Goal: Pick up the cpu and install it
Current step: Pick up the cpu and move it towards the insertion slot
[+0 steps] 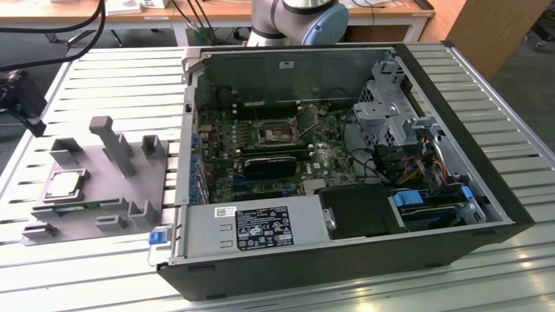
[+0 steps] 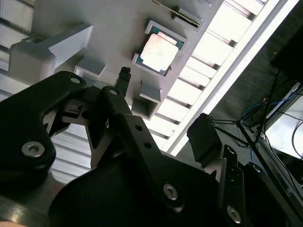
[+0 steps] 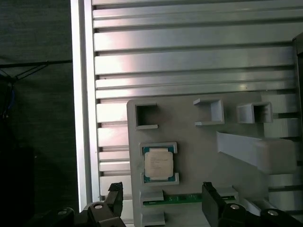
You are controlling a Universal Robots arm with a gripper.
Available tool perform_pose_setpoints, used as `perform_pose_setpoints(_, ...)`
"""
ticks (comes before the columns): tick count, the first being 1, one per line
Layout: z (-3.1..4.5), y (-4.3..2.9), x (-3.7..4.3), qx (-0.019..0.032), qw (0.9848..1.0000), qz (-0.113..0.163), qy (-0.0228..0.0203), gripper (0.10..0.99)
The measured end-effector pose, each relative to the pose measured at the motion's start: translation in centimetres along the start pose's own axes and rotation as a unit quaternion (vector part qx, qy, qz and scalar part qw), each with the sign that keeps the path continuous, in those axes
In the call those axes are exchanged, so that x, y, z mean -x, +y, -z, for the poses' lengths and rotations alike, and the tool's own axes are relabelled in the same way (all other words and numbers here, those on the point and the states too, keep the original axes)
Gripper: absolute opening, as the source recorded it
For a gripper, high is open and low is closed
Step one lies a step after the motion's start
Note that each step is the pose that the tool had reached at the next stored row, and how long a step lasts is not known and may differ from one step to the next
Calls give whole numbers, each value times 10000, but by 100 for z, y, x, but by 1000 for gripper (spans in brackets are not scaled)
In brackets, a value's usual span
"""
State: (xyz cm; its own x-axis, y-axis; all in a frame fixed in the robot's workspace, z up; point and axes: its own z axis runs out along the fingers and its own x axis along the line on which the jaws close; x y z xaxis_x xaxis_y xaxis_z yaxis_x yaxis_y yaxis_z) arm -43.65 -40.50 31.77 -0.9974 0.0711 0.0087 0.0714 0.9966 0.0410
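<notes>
The cpu [image 1: 65, 185] lies flat, metal top up, in its framed recess on the grey fixture plate [image 1: 100, 190]. The plate rests on the slatted counter [image 1: 113, 71] to the exterior view's left of the open computer case [image 1: 347, 266], and a green memory stick [image 3: 189, 198] lies in a slot just beside the cpu. In both wrist views the pincer [image 3: 163, 201] is spread with nothing held between its fingers [image 3: 116, 195], and it hangs over the fixture plate near the cpu, apart from it.
</notes>
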Motion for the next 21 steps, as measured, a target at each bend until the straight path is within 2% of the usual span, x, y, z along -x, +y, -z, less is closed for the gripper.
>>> perform_pose_setpoints(21,-55,-8,1,0,10000,0,0,761)
